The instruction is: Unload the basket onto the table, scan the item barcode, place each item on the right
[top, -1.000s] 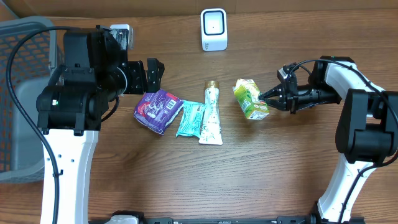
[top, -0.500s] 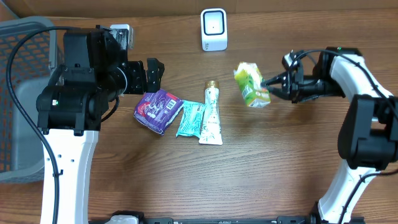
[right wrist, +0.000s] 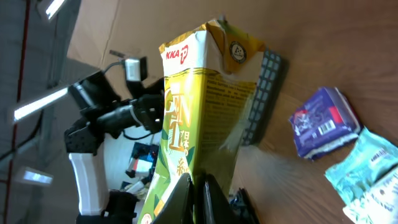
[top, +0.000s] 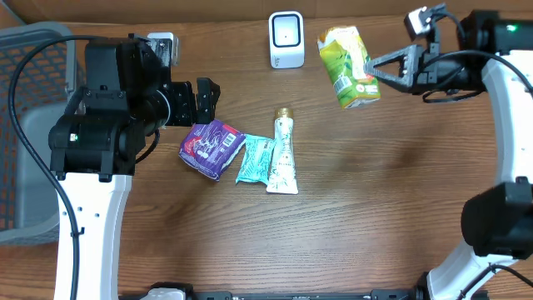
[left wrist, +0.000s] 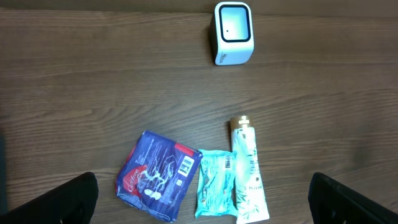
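A green and yellow drink carton [top: 350, 57] hangs in the air to the right of the white barcode scanner [top: 286, 39]. My right gripper [top: 376, 71] is shut on its edge. In the right wrist view the carton [right wrist: 186, 124] fills the middle, tilted, with the shut right gripper [right wrist: 198, 186] pinching a thin edge of it. A barcode shows on one of the faces I can see. My left gripper [top: 196, 102] hovers open over the table's left side. It holds nothing, and its dark fingers [left wrist: 74, 199] sit at the lower corners of the left wrist view.
A purple pack [top: 212, 148], a teal packet [top: 256, 158] and a white tube [top: 283, 154] lie in a row mid-table. A grey basket [top: 25, 125] stands at the left edge. The scanner [left wrist: 234, 32] stands at the back of the table.
The right gripper has lifted the carton off the table and carried it up and back, from beside the tube to a spot right of the scanner. The left arm has not moved.
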Controlling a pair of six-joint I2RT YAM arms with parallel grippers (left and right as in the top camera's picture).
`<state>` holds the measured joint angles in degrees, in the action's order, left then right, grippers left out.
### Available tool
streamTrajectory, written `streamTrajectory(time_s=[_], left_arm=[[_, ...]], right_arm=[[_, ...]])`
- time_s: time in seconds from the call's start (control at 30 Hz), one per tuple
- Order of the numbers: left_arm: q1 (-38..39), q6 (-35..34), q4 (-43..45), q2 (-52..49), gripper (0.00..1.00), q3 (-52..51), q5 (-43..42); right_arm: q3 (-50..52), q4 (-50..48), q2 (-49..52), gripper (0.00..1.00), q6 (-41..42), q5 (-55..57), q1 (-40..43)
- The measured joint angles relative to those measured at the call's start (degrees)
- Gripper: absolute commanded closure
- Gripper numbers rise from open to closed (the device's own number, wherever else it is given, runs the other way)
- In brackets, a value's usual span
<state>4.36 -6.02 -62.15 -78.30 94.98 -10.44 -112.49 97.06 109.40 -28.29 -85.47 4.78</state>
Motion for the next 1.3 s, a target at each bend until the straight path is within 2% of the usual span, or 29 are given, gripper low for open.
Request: streamTrajectory(time_s=[0.43,0.67,0.83,0.97,1.07,1.3], left_arm=[[0.0,0.0,0.0,0.0,0.0,0.0,0.0],[0.0,0.0,0.0,0.0,0.0,0.0,0.0],[0.0,0.0,0.0,-0.1,0.0,0.0,0.0],[0.0,0.0,0.0,-0.2,0.0,0.0,0.0],[0.0,0.0,0.0,-0.2,0.0,0.0,0.0],[0.0,0.0,0.0,-0.2,0.0,0.0,0.0]], right_arm=[[-0.6,-0.4,-0.5,0.96,1.1,4.8,0.0],[-0.1,-1.9,-0.5,0.96,1.5,19.5,-2.9],[7.4,-14.0,-0.6,0.96,7.7,31.3,-9.7],[18.1,-28.2,-0.6,0.96,19.2,44.3,-14.2],[24.5,-34.8,-0.5,0.96,26.3,53.6,-14.4],[31.6,-39.1,-0.5,0.96,31.8,65.6,-13.9]])
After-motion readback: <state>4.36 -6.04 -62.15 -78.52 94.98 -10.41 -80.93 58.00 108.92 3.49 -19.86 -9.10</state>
